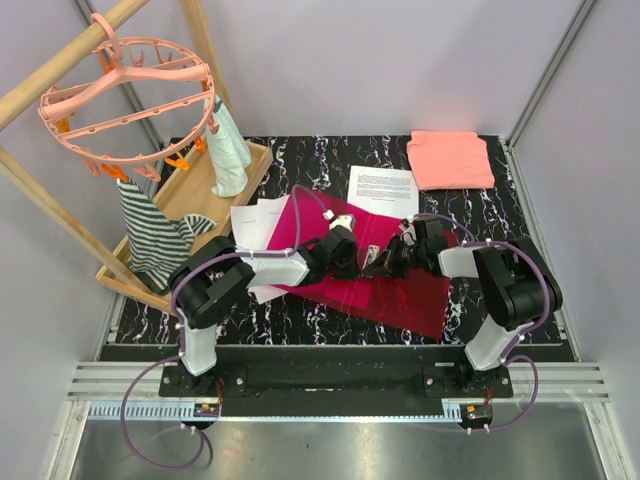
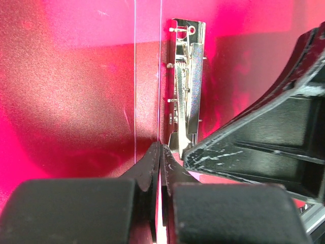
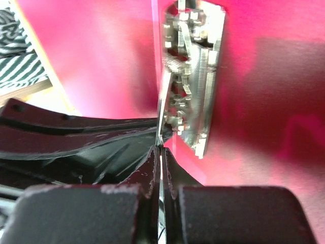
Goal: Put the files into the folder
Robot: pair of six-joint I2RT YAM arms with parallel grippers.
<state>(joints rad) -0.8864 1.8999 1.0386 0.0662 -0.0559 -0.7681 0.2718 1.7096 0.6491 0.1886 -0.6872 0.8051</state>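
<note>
The dark red folder (image 1: pixel 400 295) lies open on the black marbled table, its metal clip (image 1: pixel 371 258) in the middle. One white printed file (image 1: pixel 382 190) lies behind it, and more sheets (image 1: pixel 255 225) stick out at its left edge. My left gripper (image 1: pixel 355 265) is shut and empty, its tips (image 2: pixel 160 148) down on the folder's inside (image 2: pixel 76 91) just before the clip (image 2: pixel 187 76). From the other side, my right gripper (image 1: pixel 388 262) is shut (image 3: pixel 160 148) on the tip of the clip's thin raised lever (image 3: pixel 163 101).
A folded salmon-pink cloth (image 1: pixel 450 158) lies at the back right. At the left, a striped cloth (image 1: pixel 150 235) and white socks (image 1: pixel 228 150) hang over a wooden tray from a pink round hanger (image 1: pixel 125 95) on a wooden frame. The two grippers nearly touch.
</note>
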